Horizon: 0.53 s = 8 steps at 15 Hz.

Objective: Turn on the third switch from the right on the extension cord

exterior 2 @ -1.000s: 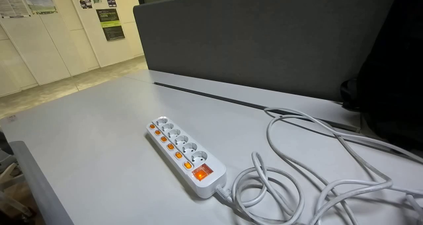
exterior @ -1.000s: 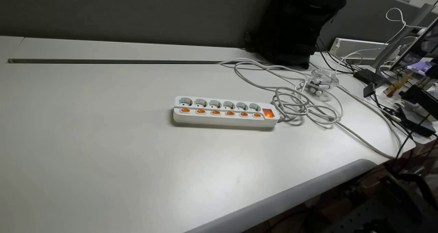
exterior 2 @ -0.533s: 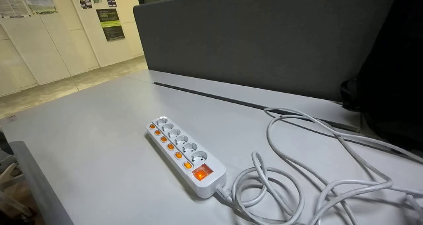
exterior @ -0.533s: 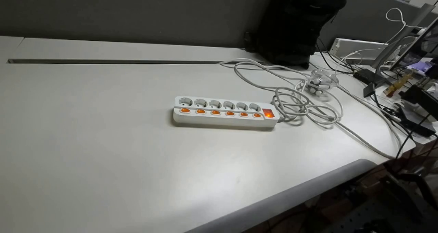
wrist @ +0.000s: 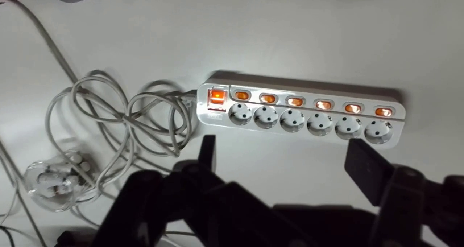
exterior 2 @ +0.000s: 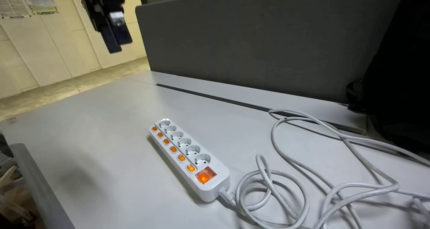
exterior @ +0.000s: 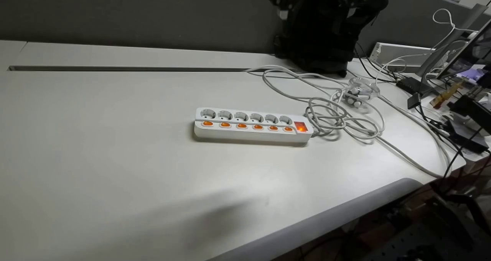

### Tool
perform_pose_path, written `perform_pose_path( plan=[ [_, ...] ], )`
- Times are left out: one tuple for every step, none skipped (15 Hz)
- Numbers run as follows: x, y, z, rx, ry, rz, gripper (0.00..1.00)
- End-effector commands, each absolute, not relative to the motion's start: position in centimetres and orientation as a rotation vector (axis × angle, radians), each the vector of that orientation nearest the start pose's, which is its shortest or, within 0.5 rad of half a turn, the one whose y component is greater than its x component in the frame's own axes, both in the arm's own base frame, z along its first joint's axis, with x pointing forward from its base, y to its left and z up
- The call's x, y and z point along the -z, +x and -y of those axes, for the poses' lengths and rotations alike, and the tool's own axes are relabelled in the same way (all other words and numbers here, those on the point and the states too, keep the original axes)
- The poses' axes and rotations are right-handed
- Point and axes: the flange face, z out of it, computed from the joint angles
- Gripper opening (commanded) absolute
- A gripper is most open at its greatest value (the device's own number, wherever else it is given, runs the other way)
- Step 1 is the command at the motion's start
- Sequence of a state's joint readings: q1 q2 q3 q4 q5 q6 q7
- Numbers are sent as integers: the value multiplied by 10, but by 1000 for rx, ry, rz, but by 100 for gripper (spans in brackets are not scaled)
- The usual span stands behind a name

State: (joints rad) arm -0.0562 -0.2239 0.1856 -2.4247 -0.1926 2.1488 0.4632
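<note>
On the pale desk (exterior: 115, 138) lies the six-socket power strip (exterior: 251, 136), its third rocker switch (wrist: 295, 102) from the master switch (wrist: 217, 99) probably stiff and best pressed at one edge by the gripper (wrist: 285, 155), wide-spread and empty.

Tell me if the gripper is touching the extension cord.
Apart. In an exterior view, the gripper hangs high in the air, with the table plainly showing between it and the extension cord.
</note>
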Motion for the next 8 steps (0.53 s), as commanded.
perform_pose_path(
  plan=[
    [-362,474,-42,-83,-3226,-298,60],
    [-355,479,-39,-106,-3180,-256,53],
    [-348,485,-35,-131,-3138,-218,46],
    [-343,491,-31,-152,-3098,-185,38],
    [-340,497,-28,-166,-3067,-149,32],
    [-337,502,-25,-177,-3047,-110,26],
    [-336,507,-24,-183,-3036,-69,18],
    [-335,511,-23,-185,-3038,-22,12]
  ],
)
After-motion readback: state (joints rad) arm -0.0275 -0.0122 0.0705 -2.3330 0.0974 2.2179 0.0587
